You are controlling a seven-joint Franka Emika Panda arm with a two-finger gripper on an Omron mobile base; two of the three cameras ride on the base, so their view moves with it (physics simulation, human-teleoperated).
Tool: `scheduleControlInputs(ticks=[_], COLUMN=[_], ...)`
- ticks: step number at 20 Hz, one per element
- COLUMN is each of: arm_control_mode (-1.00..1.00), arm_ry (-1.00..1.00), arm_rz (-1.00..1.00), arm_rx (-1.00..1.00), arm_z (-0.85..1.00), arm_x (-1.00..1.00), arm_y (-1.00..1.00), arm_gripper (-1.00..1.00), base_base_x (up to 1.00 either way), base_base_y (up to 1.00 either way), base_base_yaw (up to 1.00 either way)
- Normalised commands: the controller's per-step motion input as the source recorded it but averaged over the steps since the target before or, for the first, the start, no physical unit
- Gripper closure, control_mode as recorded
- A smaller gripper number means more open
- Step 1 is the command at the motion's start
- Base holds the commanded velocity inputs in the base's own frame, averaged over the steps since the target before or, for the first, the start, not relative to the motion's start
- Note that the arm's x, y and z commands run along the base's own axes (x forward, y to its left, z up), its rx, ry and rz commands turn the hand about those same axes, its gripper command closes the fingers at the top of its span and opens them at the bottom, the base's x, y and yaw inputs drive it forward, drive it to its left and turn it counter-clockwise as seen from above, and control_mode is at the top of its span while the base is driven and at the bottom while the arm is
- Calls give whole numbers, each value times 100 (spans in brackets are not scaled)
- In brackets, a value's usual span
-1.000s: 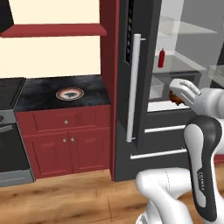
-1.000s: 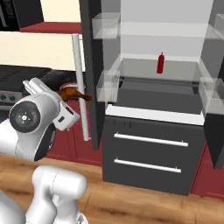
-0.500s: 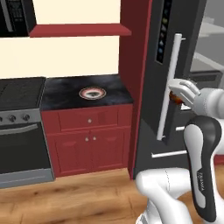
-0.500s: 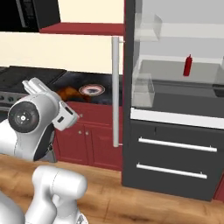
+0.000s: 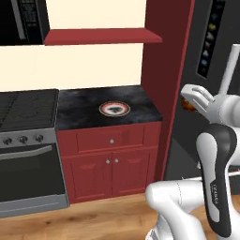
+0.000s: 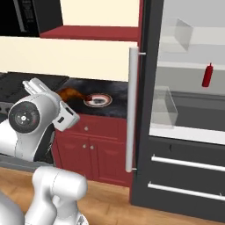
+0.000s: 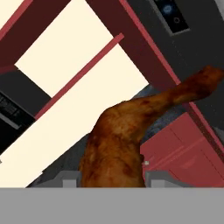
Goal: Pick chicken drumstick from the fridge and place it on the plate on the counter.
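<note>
Fingers: my gripper (image 7: 112, 177) is closed tight on the chicken drumstick (image 7: 127, 140), at its fat end.
Drumstick: I see it up in the air by the fridge (image 6: 184, 132) door, thin end pointing away from my hand.
Writing: I cannot read any.
Plate (image 5: 114, 108): flat on the counter (image 5: 79, 110), near the front edge, bare stone all around it.

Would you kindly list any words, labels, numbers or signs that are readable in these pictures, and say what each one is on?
"FRANKA"-style vertical lettering on the robot's forearm: too small to read.
Icons on the fridge door's control panel: blurred symbols, not legible.
Motif at the centre of the plate: a dark shape, no text.
Red bottle: no label visible.
Nothing else carries writing.
</note>
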Motion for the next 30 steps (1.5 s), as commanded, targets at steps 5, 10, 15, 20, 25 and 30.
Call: scheduleControlInputs(ticks=[5, 10, 15, 20, 25, 30], arm_control_mode=[100, 100, 100, 100, 100, 100], arm_ry=[0, 0, 0, 0, 0, 0], arm_rz=[0, 0, 0, 0, 0, 0], arm_rx=[0, 0, 0, 0, 0, 0], arm_z=[0, 0, 0, 0, 0, 0], arm_x=[0, 0, 0, 0, 0, 0], arm_y=[0, 0, 0, 0, 0, 0], arm_gripper=[100, 100, 100, 100, 100, 100], base_base_x=[49, 55, 55, 53, 45, 47], base_base_y=[35, 37, 34, 32, 23, 23], base_base_yaw=[0, 0, 0, 0, 0, 0])
